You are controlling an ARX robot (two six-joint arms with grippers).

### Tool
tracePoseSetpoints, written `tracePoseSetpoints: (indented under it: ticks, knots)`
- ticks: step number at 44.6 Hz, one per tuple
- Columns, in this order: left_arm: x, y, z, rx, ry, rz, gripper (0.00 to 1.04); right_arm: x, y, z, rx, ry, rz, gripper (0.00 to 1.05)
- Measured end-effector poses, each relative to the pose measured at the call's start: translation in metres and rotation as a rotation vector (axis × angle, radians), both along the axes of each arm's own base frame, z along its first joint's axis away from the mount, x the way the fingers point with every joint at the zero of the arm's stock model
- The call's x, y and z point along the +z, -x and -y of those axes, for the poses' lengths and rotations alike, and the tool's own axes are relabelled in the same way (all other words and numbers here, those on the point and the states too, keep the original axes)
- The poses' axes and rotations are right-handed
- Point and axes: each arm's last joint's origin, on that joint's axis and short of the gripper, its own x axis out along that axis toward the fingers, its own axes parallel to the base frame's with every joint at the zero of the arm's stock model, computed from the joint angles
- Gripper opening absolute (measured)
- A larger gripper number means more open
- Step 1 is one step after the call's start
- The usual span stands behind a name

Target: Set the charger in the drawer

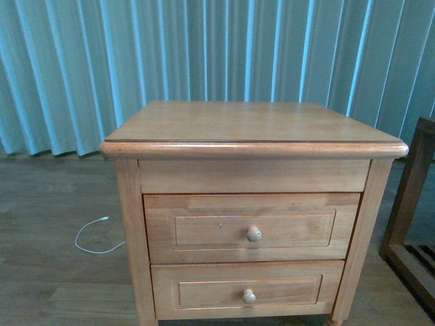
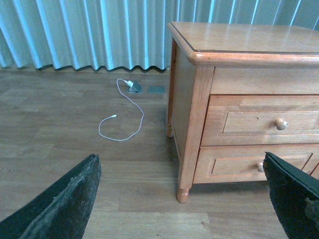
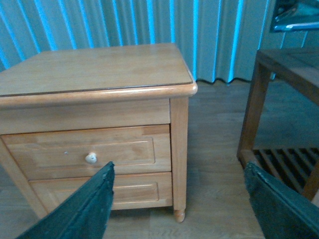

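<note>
The drawer (image 1: 204,228) is the taller upper one of a light-wood nightstand (image 1: 251,122); it stands shut, with a round pale knob (image 1: 253,233) and a small dark dot to the knob's left. It also shows in the left wrist view as the drawer (image 2: 249,122) and in the right wrist view as the drawer (image 3: 55,152). The charger is on the floor near the curtain in the left wrist view. My left gripper (image 2: 180,158) hangs open over the floor by the nightstand's front left leg. My right gripper (image 3: 179,167) is open too, near the front right corner. Neither arm shows in the front view.
A shallower drawer (image 1: 204,291) sits below, also shut. A thin white cable (image 2: 119,119) lies looped on the wood floor left of the nightstand, running to a small plug (image 2: 130,84) near the curtain (image 1: 68,61). A dark wooden rack (image 1: 411,204) stands at the right.
</note>
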Motion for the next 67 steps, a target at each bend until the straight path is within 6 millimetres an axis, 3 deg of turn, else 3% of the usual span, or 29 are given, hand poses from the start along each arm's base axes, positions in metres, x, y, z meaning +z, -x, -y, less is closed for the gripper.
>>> tracePoseSetpoints:
  ticks: [7, 17, 37, 50, 67]
  knots:
    - [0.000, 0.000, 0.000, 0.000, 0.000, 0.000, 0.99, -0.017, 0.009, 0.000, -0.018, 0.033, 0.006, 0.40]
    - [0.000, 0.000, 0.000, 0.000, 0.000, 0.000, 0.99, -0.028, 0.017, -0.001, -0.017, 0.040, 0.008, 0.01]
    - [0.000, 0.000, 0.000, 0.000, 0.000, 0.000, 0.99, -0.048, 0.030, -0.001, -0.017, 0.042, 0.015, 0.02]
    - [0.000, 0.000, 0.000, 0.000, 0.000, 0.000, 0.99, -0.051, 0.043, -0.001, -0.016, 0.043, 0.012, 0.02]
    - [0.000, 0.000, 0.000, 0.000, 0.000, 0.001, 0.99, -0.051, 0.044, -0.001, -0.016, 0.043, 0.014, 0.02]
